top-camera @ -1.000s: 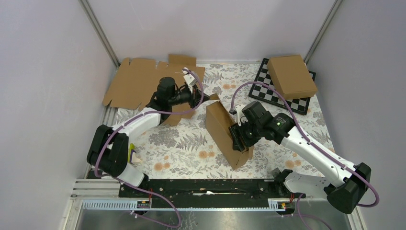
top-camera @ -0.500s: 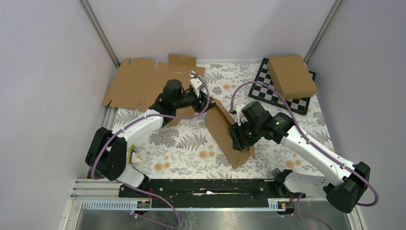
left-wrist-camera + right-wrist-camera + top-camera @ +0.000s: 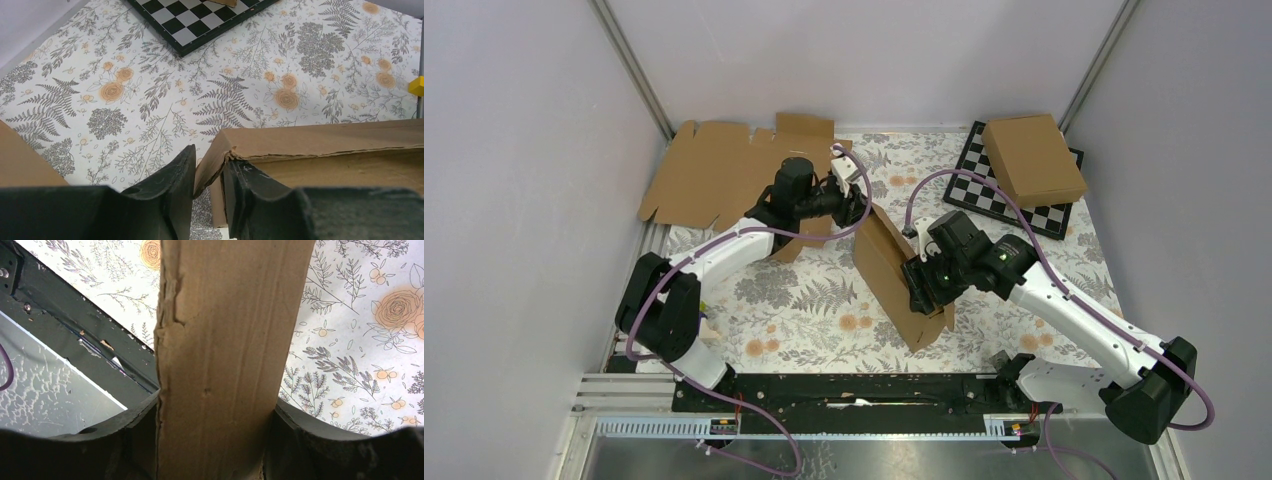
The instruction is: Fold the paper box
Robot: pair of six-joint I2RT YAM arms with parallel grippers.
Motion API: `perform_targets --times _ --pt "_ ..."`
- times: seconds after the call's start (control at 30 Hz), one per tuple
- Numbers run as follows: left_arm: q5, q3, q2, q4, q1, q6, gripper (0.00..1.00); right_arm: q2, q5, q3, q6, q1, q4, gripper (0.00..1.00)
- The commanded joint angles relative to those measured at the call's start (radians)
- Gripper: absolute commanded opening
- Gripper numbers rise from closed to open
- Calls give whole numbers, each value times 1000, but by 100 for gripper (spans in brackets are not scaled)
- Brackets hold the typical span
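Top external view
- Paper box point(image 3: 886, 268): at the centre of the frame, on edge on the flowered tablecloth point(image 3: 794, 300), tilted, with its long side running from upper left to lower right.
- Right gripper point(image 3: 921, 290): clamped on the box's right side, near its lower end.
- Left gripper point(image 3: 860, 208): at the box's upper corner; the gap between its fingers is too small to read here.
- Flat cardboard sheet point(image 3: 709, 170): upper left, partly up against the wall.
- Chessboard point(image 3: 1009, 205): upper right, with another brown box point(image 3: 1034, 158) lying on it.

Left wrist view
- Left gripper point(image 3: 207, 187): fingers point(image 3: 172, 182) narrowly apart, one on each side of the box's frayed corner, with tablecloth showing through the gap lower down.
- Paper box point(image 3: 320, 150): across the lower right, its top edge nearly level.
- Chessboard point(image 3: 200, 20): top centre.

Right wrist view
- Right gripper point(image 3: 212, 452): jaws pressed against both sides of the cardboard, which fills the whole gap.
- Paper box point(image 3: 225, 340): a tall, creased panel rising up the middle of the frame.
- Black rail point(image 3: 75, 325): upper left, with a metal plate point(image 3: 40, 390) below it.
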Motion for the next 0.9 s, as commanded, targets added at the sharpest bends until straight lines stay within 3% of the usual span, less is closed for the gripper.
perform_targets --times 0.0,0.07,0.17,0.27,0.33,0.47,0.67,0.87 --pt "-35 47 -2 -16 3 41 29 0 -29 34 -14 7 9 51" --pt "-47 46 -10 -21 2 39 30 3 -28 33 -14 6 8 51" --pt "-72 39 -19 -25 2 32 41 2 -26 31 -14 7 9 50" --pt "-102 30 -30 -14 2 21 41 3 -23 30 -14 7 10 50" --pt "-113 36 -33 -23 2 16 35 5 -23 31 -13 7 11 50" --pt "-117 59 -35 -43 1 -4 5 6 -27 31 -9 6 15 50" --pt "-118 105 -56 -125 -18 -47 4 7 -20 27 -6 7 16 50" --pt "-166 239 -13 -350 -42 -88 1 18 1 27 -2 6 16 50"
